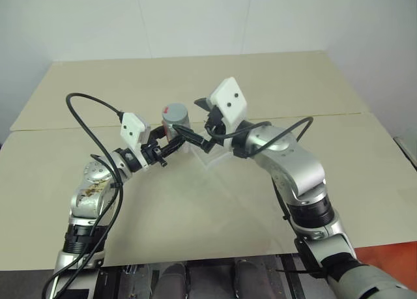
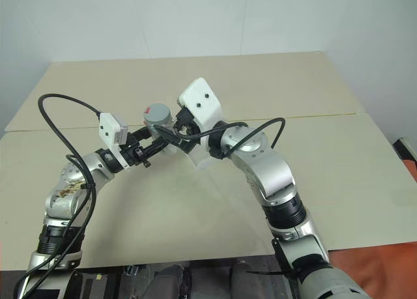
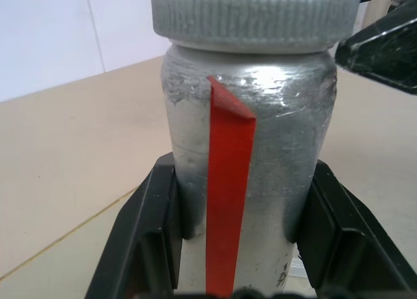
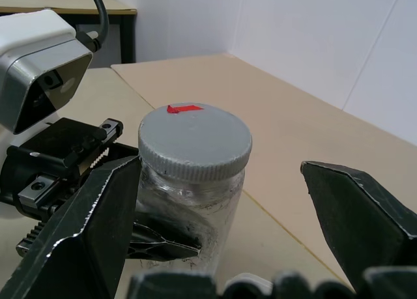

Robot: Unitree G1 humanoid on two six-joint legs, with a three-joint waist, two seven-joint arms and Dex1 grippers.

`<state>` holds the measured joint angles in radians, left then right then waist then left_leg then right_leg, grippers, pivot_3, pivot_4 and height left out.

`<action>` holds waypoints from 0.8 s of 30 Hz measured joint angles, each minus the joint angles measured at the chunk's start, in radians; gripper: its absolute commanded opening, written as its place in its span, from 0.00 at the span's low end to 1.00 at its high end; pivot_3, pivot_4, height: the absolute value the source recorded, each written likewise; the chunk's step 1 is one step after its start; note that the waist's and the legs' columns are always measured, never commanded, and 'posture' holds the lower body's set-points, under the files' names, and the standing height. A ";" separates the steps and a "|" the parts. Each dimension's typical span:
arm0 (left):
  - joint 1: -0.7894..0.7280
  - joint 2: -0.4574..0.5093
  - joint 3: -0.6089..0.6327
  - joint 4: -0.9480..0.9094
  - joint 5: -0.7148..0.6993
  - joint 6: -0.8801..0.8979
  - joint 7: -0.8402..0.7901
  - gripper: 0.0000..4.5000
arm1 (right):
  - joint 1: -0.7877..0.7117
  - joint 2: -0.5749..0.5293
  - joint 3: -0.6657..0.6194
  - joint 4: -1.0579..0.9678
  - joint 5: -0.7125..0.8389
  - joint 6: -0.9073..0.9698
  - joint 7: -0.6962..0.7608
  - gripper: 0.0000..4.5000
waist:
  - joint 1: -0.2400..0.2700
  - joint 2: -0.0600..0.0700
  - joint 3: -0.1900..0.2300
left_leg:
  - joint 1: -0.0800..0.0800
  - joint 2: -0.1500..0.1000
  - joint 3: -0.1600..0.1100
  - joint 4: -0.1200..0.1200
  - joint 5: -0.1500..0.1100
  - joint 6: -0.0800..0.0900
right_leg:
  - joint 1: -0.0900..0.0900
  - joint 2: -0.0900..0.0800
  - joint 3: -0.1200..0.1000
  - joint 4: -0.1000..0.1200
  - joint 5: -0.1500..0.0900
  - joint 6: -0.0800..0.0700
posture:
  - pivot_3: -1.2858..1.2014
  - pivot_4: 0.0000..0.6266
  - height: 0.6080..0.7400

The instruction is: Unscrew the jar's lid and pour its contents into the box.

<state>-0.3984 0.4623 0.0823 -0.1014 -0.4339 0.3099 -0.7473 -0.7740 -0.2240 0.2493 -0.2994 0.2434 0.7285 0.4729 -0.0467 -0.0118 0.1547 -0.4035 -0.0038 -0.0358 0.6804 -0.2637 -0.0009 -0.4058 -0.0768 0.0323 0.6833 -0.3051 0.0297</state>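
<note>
Look at your left wrist view: the left gripper [image 3: 238,247] squeezes the jar [image 3: 247,169] tight, one black finger on each side, and you see the red stripe [image 3: 228,195] running down it. The right wrist view shows the grey lid [image 4: 195,141] from above, still on, with its red mark. Your right gripper [image 4: 221,214] is wide open, one finger beside the lid. The head view shows the clear box [image 1: 215,157] on the table [image 1: 195,208] under the right gripper. You cannot tell what is inside the jar.

Bright, even overhead light, soft faint shadows, glare on the jar [image 3: 247,136], foreground fingers slightly blurred.
</note>
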 measured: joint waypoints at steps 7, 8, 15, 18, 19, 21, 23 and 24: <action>0.005 0.004 0.001 0.000 -0.001 0.001 -0.011 0.43 | 0.006 -0.019 -0.031 -0.023 0.040 0.000 0.040 0.99 | 0.000 0.000 0.000 | 0.000 0.000 0.000 0.000 0.000 0.000 | 0.000 0.000 0.000 0.000 0.000 0.000 | 0.52 0.24 1.00; 0.005 0.004 0.001 0.000 -0.001 0.001 -0.012 0.43 | 0.006 -0.017 -0.031 -0.025 0.046 0.000 0.045 0.99 | -0.001 0.000 0.000 | 0.000 0.000 0.000 0.000 0.000 0.000 | 0.000 0.000 0.000 0.000 0.000 0.000 | 0.52 0.24 1.00; 0.005 0.003 0.001 0.000 -0.001 0.001 -0.016 0.43 | 0.005 0.001 -0.023 -0.025 0.056 -0.005 0.077 0.99 | 0.001 0.000 0.000 | 0.000 0.000 0.000 0.000 0.000 0.000 | 0.000 0.000 0.000 0.000 0.000 0.000 | 0.52 0.24 1.00; 0.005 0.003 0.001 0.000 -0.001 0.002 -0.016 0.43 | 0.001 0.009 -0.023 -0.023 0.055 -0.007 0.083 0.99 | 0.001 0.000 0.000 | 0.000 0.000 0.000 0.000 0.000 0.000 | 0.000 0.000 0.000 0.000 0.000 0.000 | 0.52 0.24 1.00; 0.006 0.003 0.000 -0.001 -0.001 0.002 -0.017 0.43 | -0.003 0.013 -0.023 -0.019 0.054 -0.008 0.083 0.99 | 0.000 0.000 0.000 | 0.000 0.000 0.000 0.000 0.000 0.000 | 0.000 0.000 0.000 0.000 0.000 0.000 | 0.52 0.24 1.00; 0.006 0.002 0.000 -0.002 -0.002 0.002 -0.017 0.43 | -0.006 0.019 -0.023 -0.007 0.053 -0.011 0.081 0.99 | 0.000 0.000 0.000 | 0.000 0.000 0.000 0.000 0.000 0.000 | 0.000 0.000 0.000 0.000 0.000 0.000 | 0.52 0.24 1.00; 0.006 0.002 0.000 -0.003 -0.002 0.003 -0.018 0.43 | -0.008 0.026 -0.023 0.011 0.050 -0.013 0.075 0.99 | 0.000 0.000 0.000 | 0.000 0.000 0.000 0.000 0.000 0.000 | 0.000 0.000 0.000 0.000 0.000 0.000 | 0.52 0.24 1.00; 0.006 0.002 0.000 -0.003 -0.002 0.004 -0.018 0.43 | -0.010 0.032 -0.023 0.021 0.047 -0.014 0.071 0.99 | 0.000 0.000 0.000 | 0.000 0.000 0.000 0.000 0.000 0.000 | 0.000 0.000 0.000 0.000 0.000 0.000 | 0.52 0.24 1.00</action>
<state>-0.3923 0.4639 0.0825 -0.1047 -0.4357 0.3137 -0.7652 -0.7844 -0.1924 0.2260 -0.2785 0.2901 0.7145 0.5435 -0.0466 -0.0118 0.1547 -0.4034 -0.0038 -0.0357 0.6805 -0.2637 -0.0010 -0.4058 -0.0767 0.0323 0.6833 -0.3051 0.0297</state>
